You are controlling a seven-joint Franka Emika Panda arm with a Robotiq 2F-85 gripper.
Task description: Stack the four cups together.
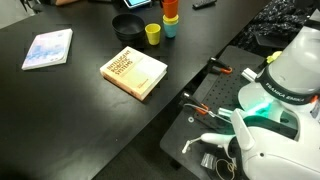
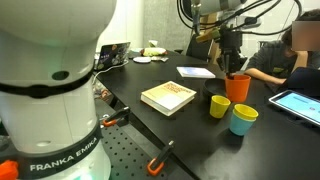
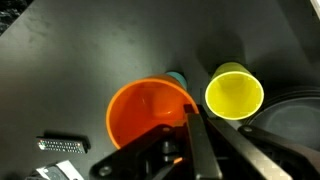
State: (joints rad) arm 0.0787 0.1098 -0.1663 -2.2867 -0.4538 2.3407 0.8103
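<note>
Orange cup (image 3: pixel 145 112) is held above the black table (image 3: pixel 60 60), nearest the wrist camera, one side of its rim pinched in the tightly closed gripper (image 3: pixel 189 118); so thin a hold could let it tilt or slip; it is upright, mouth up, long axis vertical; just beyond, a blue cup (image 3: pixel 177 77) and a yellow cup (image 3: pixel 234 93) crowd close, easily knocked; farthest right, the black bowl (image 3: pixel 300 120).

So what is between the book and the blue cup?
A yellow cup stands there, between the book and the blue cup, nearer to the blue cup. That shows in an exterior view.
</note>
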